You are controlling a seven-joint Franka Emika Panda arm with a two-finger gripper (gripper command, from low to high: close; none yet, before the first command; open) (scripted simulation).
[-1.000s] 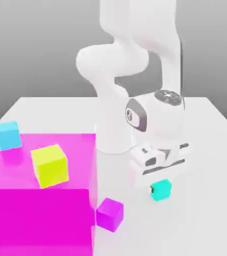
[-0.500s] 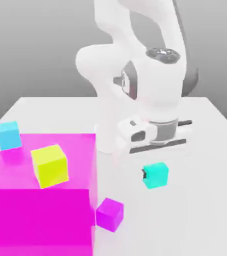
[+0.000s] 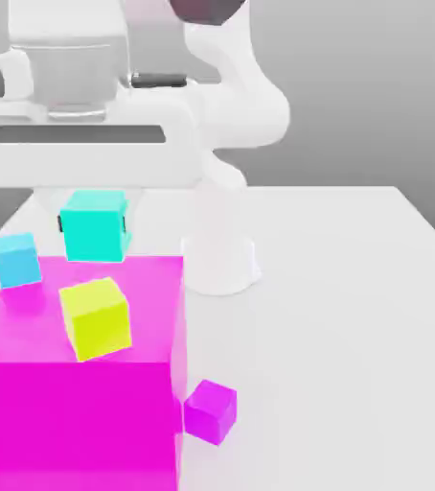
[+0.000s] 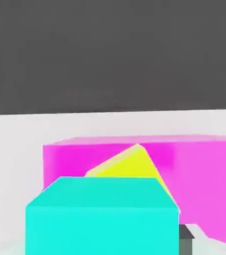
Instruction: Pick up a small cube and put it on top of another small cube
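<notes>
Clamped on the turquoise small cube (image 3: pixel 94 226), the gripper (image 3: pixel 93 228) holds it in the air above the far edge of the big magenta block (image 3: pixel 78 403). On that block's top sits a yellow-green cube (image 3: pixel 95 318), apparently just ahead of the carried cube (image 4: pixel 102 216). A sky-blue cube (image 3: pixel 17 259) rests on the big block too, and a small magenta cube (image 3: pixel 210 411) on the white table (image 3: pixel 355 316).

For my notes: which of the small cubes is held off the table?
The turquoise cube, shut in the gripper. The sky-blue, yellow and small magenta cubes rest on surfaces.
</notes>
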